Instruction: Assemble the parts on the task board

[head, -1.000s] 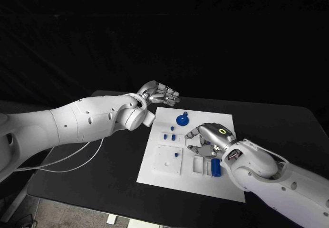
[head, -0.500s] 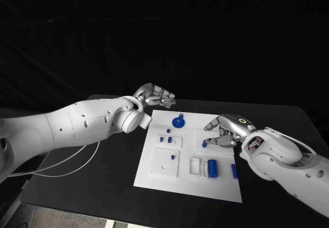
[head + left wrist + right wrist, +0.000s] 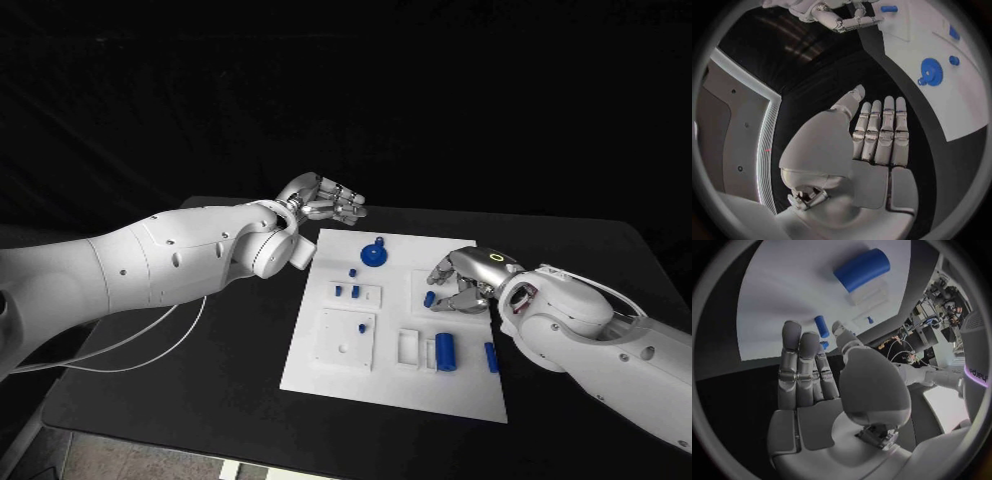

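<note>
The white task board lies mid-table. On it are a blue gear, small blue pegs, a blue cylinder and a short blue bar. My right hand hovers over the board's right side with its fingers spread and nothing in them, their tips close to a small blue piece. In the right wrist view the right hand reaches toward that piece, with the cylinder beyond. My left hand hangs past the board's far left corner, its fingers straight and empty, near the gear.
The black table runs round the board, with wide bare room on its left and right. A white cable loops from my left arm over the table's left part. The board has raised white blocks with slots near its middle.
My right hand moved from the board's middle toward its right side, uncovering the short blue bar, then came back slightly left. The left hand has hardly moved.
</note>
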Controlling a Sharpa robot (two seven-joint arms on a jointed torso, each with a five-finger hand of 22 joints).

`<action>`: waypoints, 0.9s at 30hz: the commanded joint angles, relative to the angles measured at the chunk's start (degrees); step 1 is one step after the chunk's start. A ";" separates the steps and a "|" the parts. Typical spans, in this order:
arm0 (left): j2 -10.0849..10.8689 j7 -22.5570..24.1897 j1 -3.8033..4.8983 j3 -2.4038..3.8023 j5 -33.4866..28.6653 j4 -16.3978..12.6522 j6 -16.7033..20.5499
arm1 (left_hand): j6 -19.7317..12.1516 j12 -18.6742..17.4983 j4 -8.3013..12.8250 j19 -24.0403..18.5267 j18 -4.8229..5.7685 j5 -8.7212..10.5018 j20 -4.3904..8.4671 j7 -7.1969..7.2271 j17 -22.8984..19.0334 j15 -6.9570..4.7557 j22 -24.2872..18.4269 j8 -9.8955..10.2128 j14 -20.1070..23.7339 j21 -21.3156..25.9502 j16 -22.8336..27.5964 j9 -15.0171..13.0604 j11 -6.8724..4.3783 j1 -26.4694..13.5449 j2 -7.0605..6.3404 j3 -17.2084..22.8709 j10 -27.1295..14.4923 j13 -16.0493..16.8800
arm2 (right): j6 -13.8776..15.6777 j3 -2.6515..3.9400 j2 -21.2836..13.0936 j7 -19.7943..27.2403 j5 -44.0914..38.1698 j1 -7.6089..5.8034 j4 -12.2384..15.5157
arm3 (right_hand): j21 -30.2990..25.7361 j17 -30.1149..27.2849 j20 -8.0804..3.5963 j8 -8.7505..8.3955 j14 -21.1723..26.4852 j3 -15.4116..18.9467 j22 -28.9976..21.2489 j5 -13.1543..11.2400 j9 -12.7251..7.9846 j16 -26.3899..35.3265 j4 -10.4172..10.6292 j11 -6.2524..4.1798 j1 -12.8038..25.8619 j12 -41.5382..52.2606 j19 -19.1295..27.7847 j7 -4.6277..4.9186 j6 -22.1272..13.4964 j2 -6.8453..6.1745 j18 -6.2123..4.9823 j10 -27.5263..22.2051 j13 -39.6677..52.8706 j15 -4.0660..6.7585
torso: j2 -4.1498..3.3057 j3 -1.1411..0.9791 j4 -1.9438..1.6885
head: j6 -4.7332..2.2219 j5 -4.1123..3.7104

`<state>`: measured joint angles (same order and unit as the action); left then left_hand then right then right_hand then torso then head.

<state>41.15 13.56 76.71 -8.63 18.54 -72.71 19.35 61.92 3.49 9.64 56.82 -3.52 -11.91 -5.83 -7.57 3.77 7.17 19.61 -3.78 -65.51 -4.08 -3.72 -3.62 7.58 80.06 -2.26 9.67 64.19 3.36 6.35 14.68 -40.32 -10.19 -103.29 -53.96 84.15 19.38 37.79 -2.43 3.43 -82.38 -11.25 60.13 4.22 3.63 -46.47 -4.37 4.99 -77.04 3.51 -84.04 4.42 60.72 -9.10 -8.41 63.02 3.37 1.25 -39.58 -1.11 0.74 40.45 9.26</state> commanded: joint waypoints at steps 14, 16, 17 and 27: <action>-0.16 0.58 0.18 0.05 -0.33 0.00 -0.74 | 0.14 -0.06 0.03 0.37 -0.14 -0.13 -0.08 -0.15 -0.07 -0.16 -0.05 0.10 0.37 -0.24 0.24 0.02 0.00 0.13 0.38 -0.24 -0.58 -0.09 | -2.14 -1.01 1.53 0.27 -2.06 0.00 -1.04 | 1.55 0.50 -0.85 0.16 -0.33 -18.44 1.71 -1.44 -0.03 -0.69 -6.32 -1.92 4.33 -0.14 -1.72 0.91 3.06 1.01 0.85 8.28 0.01 0.69 | 0.07 -0.01 0.12 | 0.23 0.32; -0.19 0.58 0.18 0.05 -0.33 0.00 -0.76 | 0.15 -0.06 -0.09 0.41 -0.15 -0.14 -0.09 -0.14 -0.07 -0.14 -0.15 0.10 0.41 -0.24 0.24 0.02 0.00 0.10 0.49 -0.34 -0.61 -0.09 | -2.01 -1.15 1.70 0.33 -2.13 0.00 -1.13 | 1.70 0.61 -0.97 0.16 -0.35 -18.83 1.93 -1.45 -0.03 -0.72 -6.37 -2.02 4.59 -0.15 -1.75 0.95 3.22 1.06 0.94 8.62 0.01 0.79 | 0.06 -0.02 0.10 | 0.24 0.31; -0.20 0.58 0.18 0.05 -0.33 0.00 -0.77 | 0.15 -0.06 -0.09 0.41 -0.15 -0.14 -0.09 -0.14 -0.07 -0.14 -0.16 0.10 0.41 -0.25 0.24 0.02 0.00 0.10 0.49 -0.34 -0.61 -0.09 | -1.97 -1.20 1.77 0.35 -2.15 0.00 -1.15 | 1.72 0.61 -0.97 0.16 -0.35 -18.85 1.95 -1.45 -0.03 -0.72 -6.37 -2.03 4.60 -0.14 -1.75 0.94 3.23 1.08 0.95 8.66 0.01 0.80 | 0.06 -0.02 0.09 | 0.27 0.31; -0.24 0.44 0.18 0.06 -0.33 0.03 -0.89 | 0.15 -0.06 -0.09 0.41 -0.15 -0.14 -0.09 -0.14 -0.07 -0.14 -0.16 0.10 0.41 -0.25 0.24 0.02 0.00 0.10 0.49 -0.34 -0.61 -0.09 | -1.95 -1.65 2.13 0.20 -2.59 0.01 -1.31 | 2.07 0.92 -1.26 0.15 -0.37 -19.09 2.52 -1.48 -0.01 -0.76 -6.14 -2.26 4.89 -0.14 -1.78 1.17 5.53 1.98 1.20 9.67 0.03 1.02 | 0.06 0.02 0.08 | 0.44 0.37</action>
<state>41.02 13.56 76.71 -8.63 18.53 -72.61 19.19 61.92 3.49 9.64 56.82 -3.51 -11.91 -5.83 -7.57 3.77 7.17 19.51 -3.78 -65.51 -4.08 -3.72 -3.62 7.63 80.06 -2.26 9.68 63.83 3.36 5.11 13.17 -38.34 -10.27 -104.93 -54.07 82.78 21.16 38.65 -3.28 3.43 -82.70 -30.15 62.56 3.11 3.62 -46.93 -10.75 2.66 -72.38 3.51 -84.04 5.48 65.81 -7.37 -7.96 72.30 3.38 1.75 -39.52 -1.10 0.81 40.81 9.61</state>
